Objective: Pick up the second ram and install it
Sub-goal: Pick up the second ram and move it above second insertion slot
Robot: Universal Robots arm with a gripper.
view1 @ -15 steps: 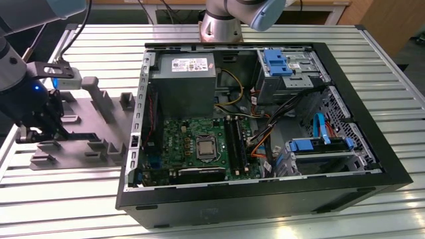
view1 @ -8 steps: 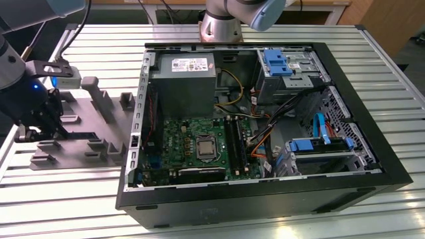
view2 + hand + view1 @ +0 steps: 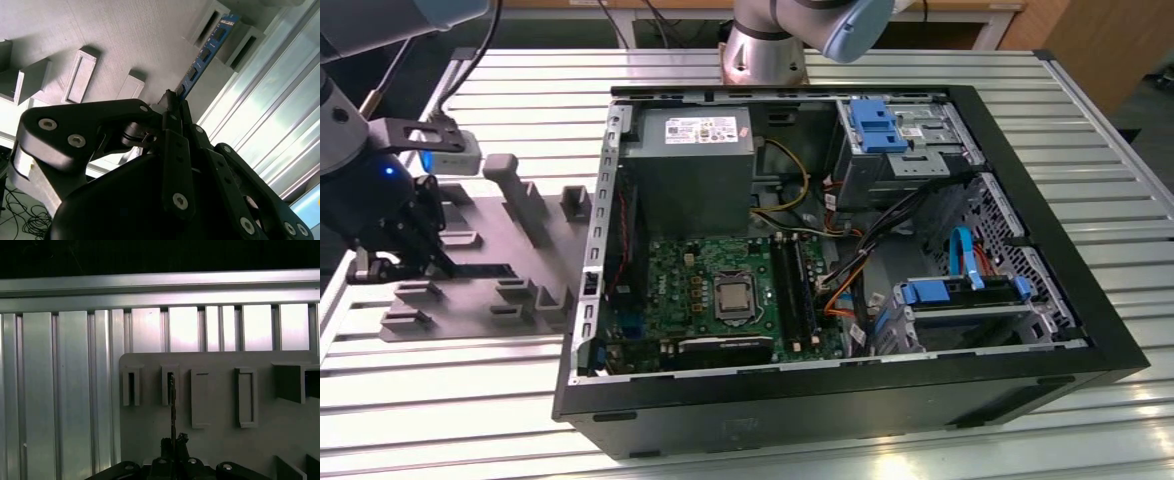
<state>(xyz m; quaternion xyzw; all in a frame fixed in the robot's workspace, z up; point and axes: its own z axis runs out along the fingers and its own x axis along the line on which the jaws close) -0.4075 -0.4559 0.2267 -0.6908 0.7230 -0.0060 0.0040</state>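
The second ram (image 3: 204, 59) is a thin blue-green stick with black chips; it runs from my fingertips to a slotted block of the grey fixture (image 3: 125, 35). Seen edge-on, the ram (image 3: 173, 405) reaches a slot in the fixture (image 3: 220, 440). My gripper (image 3: 173, 101) is shut on the ram's near end, also seen in the first wrist view (image 3: 174, 442). In the exterior view my gripper (image 3: 398, 258) hangs low over the fixture (image 3: 494, 270) at the exterior view's left. The motherboard (image 3: 707, 290) with its long black memory slots (image 3: 790, 290) lies in the open computer case (image 3: 854, 400).
The case holds a grey power supply (image 3: 694, 170), blue drive brackets (image 3: 881, 125) and loose cables (image 3: 854, 270). Upright grey posts (image 3: 520, 195) stand on the fixture. A ribbed metal table (image 3: 454, 410) carries everything. The arm's base (image 3: 767, 50) stands behind the case.
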